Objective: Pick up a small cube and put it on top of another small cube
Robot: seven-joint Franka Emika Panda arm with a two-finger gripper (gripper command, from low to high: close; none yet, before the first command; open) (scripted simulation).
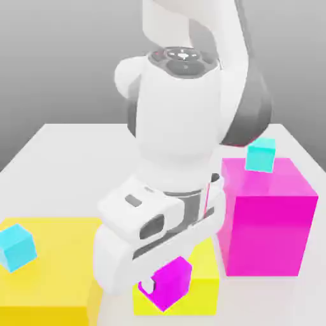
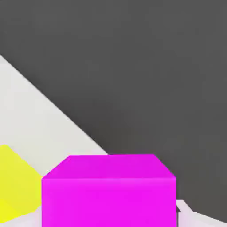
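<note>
A flat, matte white tabletop (image 1: 76,153) spreads under even, soft light with only faint shadows. Behind it rises a plain grey backdrop (image 1: 63,57), paler toward the top in the exterior view. In the hand view the same backdrop (image 2: 146,66) looks darker charcoal.

A: The arm (image 1: 184,121) leaves most of the end effector (image 1: 153,286) in view; its fingers are barely visible.

B: And the small cube (image 1: 170,282)?

A: Partly covered. The yellow block (image 1: 48,267) is seemingly cut off by the picture's edge.
</note>
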